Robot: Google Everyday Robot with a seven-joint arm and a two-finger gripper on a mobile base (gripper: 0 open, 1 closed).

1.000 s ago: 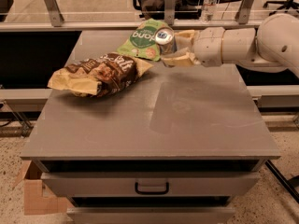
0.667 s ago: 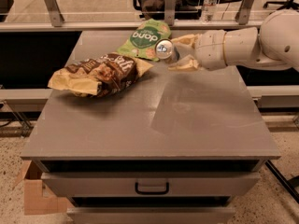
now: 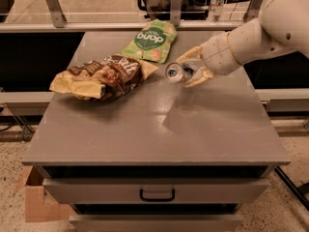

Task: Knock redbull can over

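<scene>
Your gripper (image 3: 184, 73) reaches in from the right of the frame over the grey table (image 3: 145, 129). Its two fingers (image 3: 192, 55) are around the redbull can (image 3: 173, 72), and you cannot tell whether they press on it. The can sits tipped just right of centre, silver top toward the camera. A brown snack bag (image 3: 101, 77) lies to its left and a green bag (image 3: 150, 40) above it in the frame.
</scene>
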